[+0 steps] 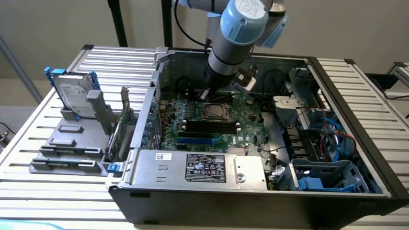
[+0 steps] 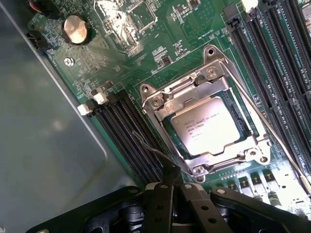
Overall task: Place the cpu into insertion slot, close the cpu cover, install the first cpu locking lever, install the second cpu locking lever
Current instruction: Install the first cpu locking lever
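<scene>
The cpu (image 2: 211, 125), a pale square chip with print, lies in the insertion slot (image 2: 239, 112) on the green board. The silvery cpu cover (image 2: 167, 104) lies flat over its edges. One thin wire locking lever (image 2: 158, 151) sticks out from the socket's corner over the memory slots and ends beyond my gripper's tip. A second lever (image 2: 279, 143) runs along the opposite side. The first is not hooked; whether the second is I cannot tell. My gripper (image 2: 172, 182) is shut with nothing between its fingers, its tip just beside the socket's corner. In the exterior view the gripper (image 1: 206, 94) hangs inside the case just behind the socket (image 1: 214, 111).
Black memory slots (image 2: 124, 131) flank the socket on both sides. A coin battery (image 2: 76, 29) sits further off. The grey case wall (image 2: 43, 145) is close beside the gripper. A labelled metal box (image 1: 198, 167) fills the case front, and a hard drive (image 1: 73, 93) stands outside it.
</scene>
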{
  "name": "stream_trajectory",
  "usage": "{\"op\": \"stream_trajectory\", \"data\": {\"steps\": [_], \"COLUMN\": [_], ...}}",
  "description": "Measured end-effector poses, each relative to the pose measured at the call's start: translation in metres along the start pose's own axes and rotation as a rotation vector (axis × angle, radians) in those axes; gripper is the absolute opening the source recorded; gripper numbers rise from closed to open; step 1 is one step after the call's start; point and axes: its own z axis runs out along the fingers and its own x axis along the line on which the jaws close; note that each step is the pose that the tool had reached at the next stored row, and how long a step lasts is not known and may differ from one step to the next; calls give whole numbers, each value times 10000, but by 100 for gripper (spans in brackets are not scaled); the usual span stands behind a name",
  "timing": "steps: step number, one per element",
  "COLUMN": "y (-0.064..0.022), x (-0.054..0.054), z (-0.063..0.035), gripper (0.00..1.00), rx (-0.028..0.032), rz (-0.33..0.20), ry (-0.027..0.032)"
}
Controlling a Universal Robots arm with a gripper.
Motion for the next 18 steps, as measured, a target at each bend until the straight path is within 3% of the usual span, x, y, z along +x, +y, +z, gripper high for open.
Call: {"op": "stream_trajectory", "data": {"steps": [11, 18], "y": [111, 165], "x": [80, 128], "z": [5, 13], "gripper": [11, 11], "rx": [51, 11], "rz": [33, 57], "ry": [-64, -174]}}
